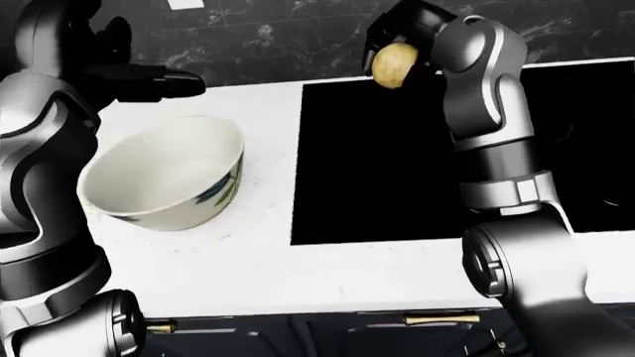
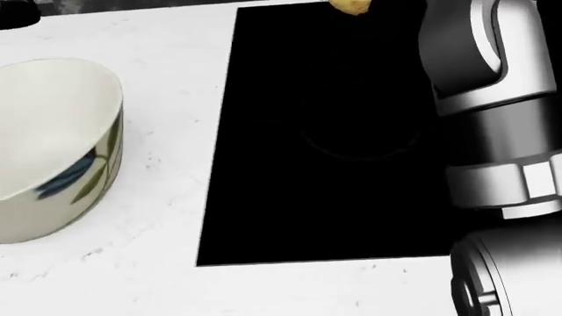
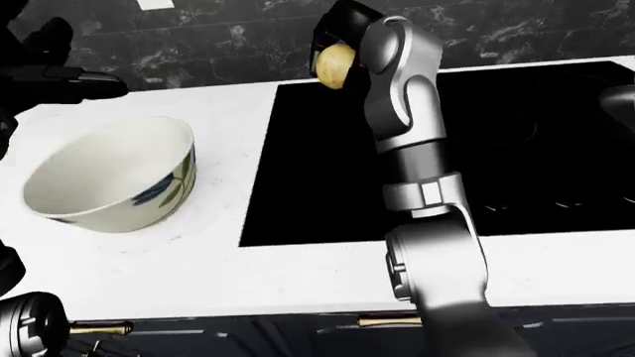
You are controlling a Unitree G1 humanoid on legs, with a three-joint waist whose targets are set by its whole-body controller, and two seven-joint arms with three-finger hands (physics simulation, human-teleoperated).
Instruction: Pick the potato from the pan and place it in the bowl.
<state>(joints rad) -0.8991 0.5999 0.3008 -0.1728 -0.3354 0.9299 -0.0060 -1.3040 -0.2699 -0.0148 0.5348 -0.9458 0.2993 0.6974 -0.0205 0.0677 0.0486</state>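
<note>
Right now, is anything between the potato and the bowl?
Nothing visible. The right hand holds the potato over the cooktop's left part; only bare white counter lies between it and the empty bowl.

You have a white marble-look counter (image 1: 248,253). A black glass cooktop (image 1: 397,171) is set flush into it, running to its right end. A white bowl (image 1: 164,178) with leaf print sits upright near the left end.

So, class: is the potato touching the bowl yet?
Apart. The left-eye view shows the potato held by the right hand above the stove, with bare counter before the bowl.
</note>
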